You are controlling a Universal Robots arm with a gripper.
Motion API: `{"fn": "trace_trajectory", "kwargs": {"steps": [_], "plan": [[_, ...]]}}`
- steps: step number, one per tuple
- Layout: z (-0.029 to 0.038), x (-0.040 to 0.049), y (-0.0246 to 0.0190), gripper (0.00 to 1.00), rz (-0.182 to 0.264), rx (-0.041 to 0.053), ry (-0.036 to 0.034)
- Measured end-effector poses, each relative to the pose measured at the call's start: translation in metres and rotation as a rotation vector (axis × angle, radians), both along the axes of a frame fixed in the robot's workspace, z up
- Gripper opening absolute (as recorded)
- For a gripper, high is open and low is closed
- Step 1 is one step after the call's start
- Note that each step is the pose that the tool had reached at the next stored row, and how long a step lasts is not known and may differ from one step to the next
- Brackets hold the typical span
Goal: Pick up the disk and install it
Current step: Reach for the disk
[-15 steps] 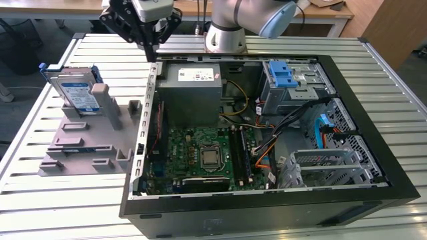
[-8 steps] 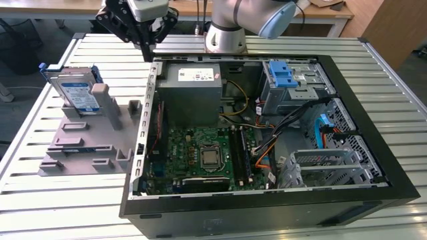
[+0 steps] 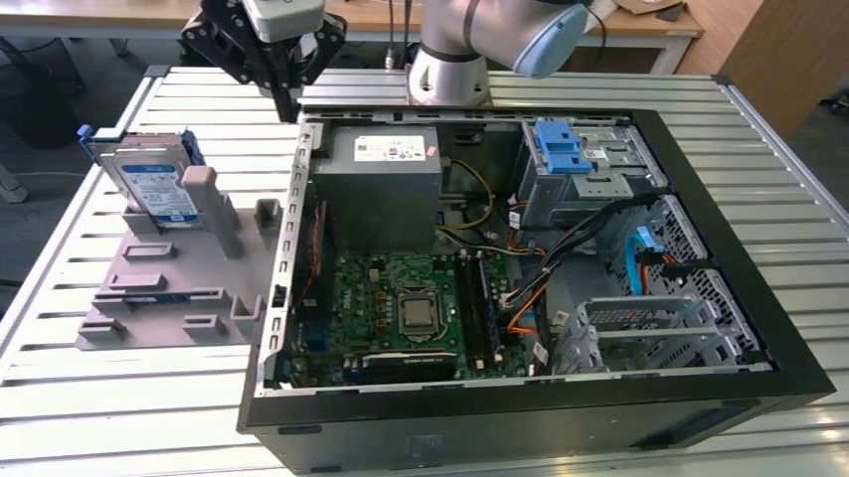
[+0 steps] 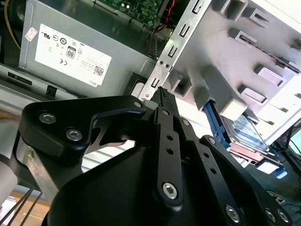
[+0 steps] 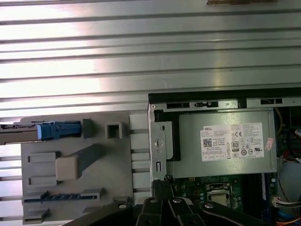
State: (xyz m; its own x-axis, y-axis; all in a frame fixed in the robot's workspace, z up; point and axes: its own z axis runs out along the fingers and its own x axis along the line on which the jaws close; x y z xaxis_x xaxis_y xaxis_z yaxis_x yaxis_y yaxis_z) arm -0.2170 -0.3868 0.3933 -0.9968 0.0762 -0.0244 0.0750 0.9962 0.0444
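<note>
The disk (image 3: 150, 187), silver with a white-and-blue label and a blue carrier frame, stands upright in a slot at the far end of the grey holder (image 3: 170, 290), at the exterior view's left. My gripper (image 3: 286, 109) hangs above the table between that holder and the open computer case (image 3: 531, 402), close to the case's far corner and apart from the disk. Its fingers are shut together with nothing between them. In the first wrist view the disk (image 5: 26, 132) appears edge-on past the gripper (image 5: 162, 181). The second wrist view has the disk (image 4: 245, 130) beyond the gripper (image 4: 163, 92).
Inside the case are the grey power-supply box (image 3: 385, 171), the green motherboard (image 3: 405, 303), a metal cage with a blue latch (image 3: 574, 159) and a bare metal cage (image 3: 650, 328). Loose cables (image 3: 597, 248) cross the case's right half. The slatted table (image 3: 119, 397) surrounds everything.
</note>
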Motion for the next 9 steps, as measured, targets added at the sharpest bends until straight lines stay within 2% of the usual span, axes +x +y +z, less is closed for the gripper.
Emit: {"fn": "trace_trajectory", "kwargs": {"steps": [9], "plan": [[0.0000, -0.0074, 0.0014, 0.11, 0.000, 0.0000, 0.0000]]}}
